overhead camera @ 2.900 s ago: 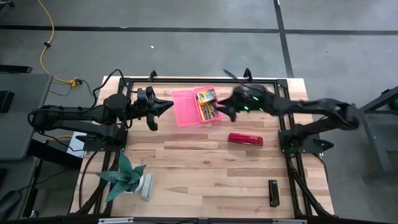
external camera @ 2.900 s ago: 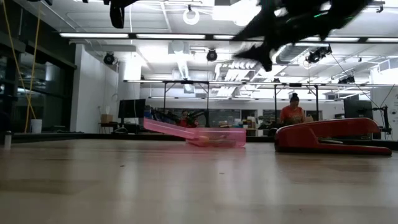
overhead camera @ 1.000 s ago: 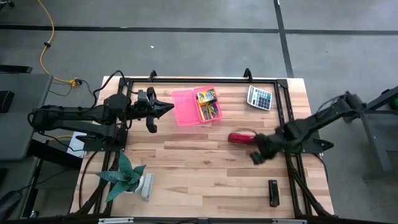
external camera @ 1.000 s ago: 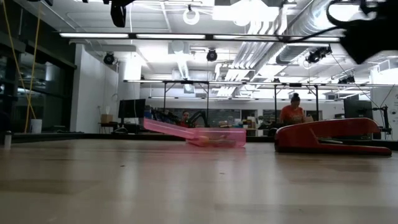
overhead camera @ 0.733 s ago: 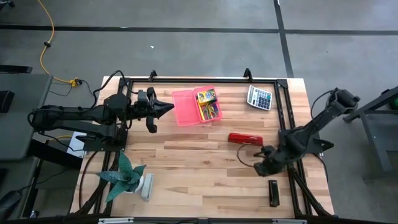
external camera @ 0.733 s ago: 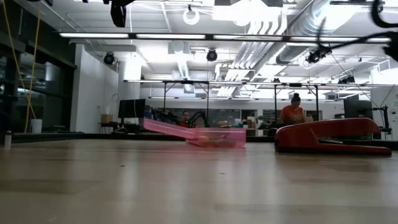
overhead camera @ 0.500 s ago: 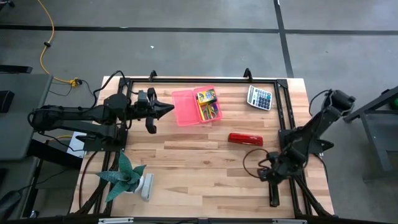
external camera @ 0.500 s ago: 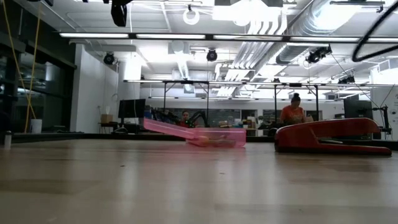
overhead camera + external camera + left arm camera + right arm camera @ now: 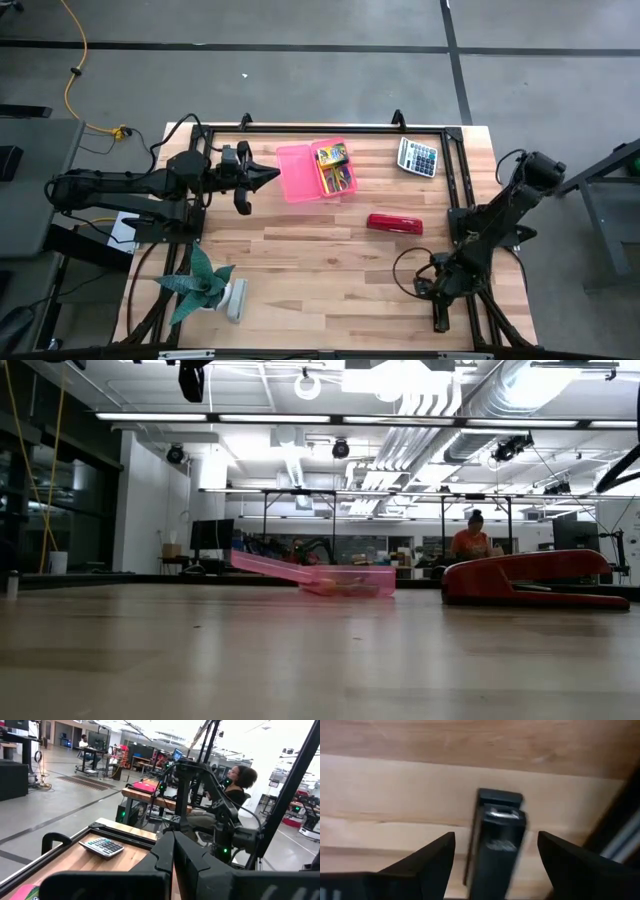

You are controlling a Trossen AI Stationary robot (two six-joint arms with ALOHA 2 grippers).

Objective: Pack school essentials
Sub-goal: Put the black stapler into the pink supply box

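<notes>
Inside, the pink case [image 9: 308,172] holds crayons [image 9: 331,155] (left claw [image 9: 268,175] closed, right claw [image 9: 495,851] open).

box [image 9: 315,171] centre-rear | calculator [image 9: 418,156] right of it | stapler [image 9: 394,223] in front | plant [image 9: 203,285] front-left

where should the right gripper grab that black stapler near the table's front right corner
Across the middle of its long body, coming straight down. The black stapler lies flat on the table, a narrow bar with bare wood along both long sides. The right gripper is above it, fingers open and straddling it, so closing on the two long sides looks simplest. The left gripper waits beside the pink box.
</notes>
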